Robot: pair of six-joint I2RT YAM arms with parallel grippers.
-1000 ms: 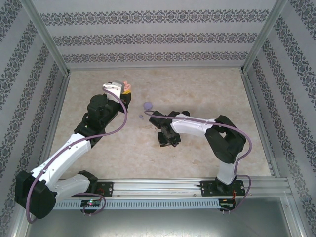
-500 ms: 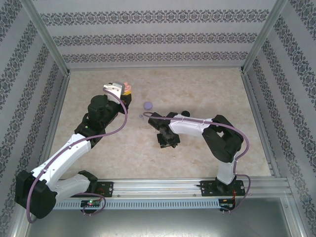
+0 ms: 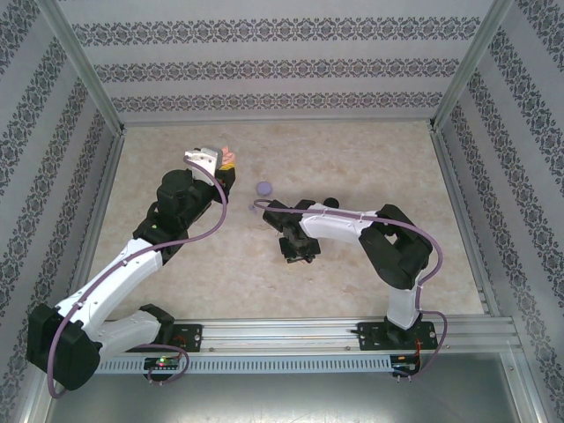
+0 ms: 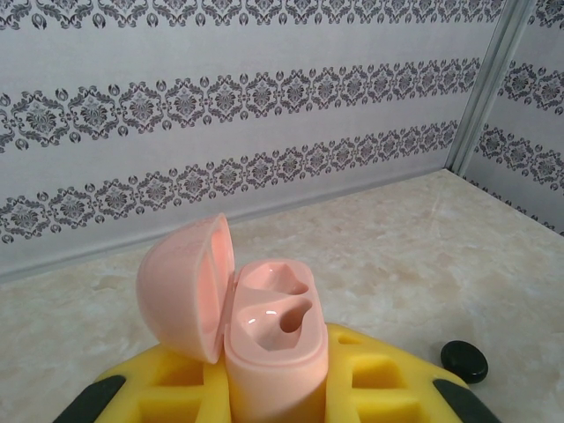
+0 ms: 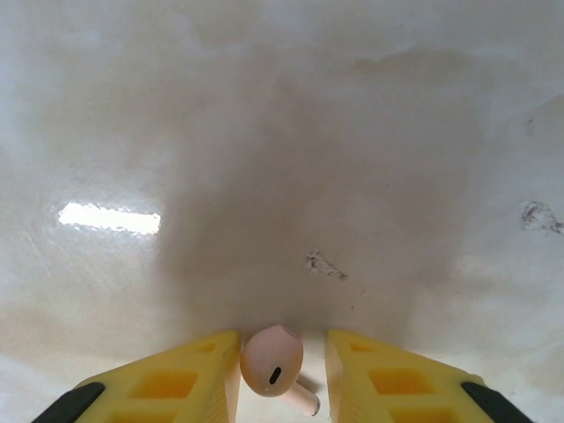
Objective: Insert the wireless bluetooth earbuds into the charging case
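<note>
Pink earbud [image 5: 271, 361] lies between the right gripper's [image 5: 282, 354] parted jaws; an off-centre squeeze could flick it away. Left gripper [image 4: 273, 392] clamps the open pink case [image 4: 269, 330].

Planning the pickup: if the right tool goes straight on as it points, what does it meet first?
The pink earbud between the fingers of the right tool, then the table beneath; depth is unclear.

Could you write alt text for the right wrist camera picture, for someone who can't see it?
A tiny pink earbud lies on the pale marbled table between the two yellow fingers of the right claw, a narrow gap showing on its right side.
</note>
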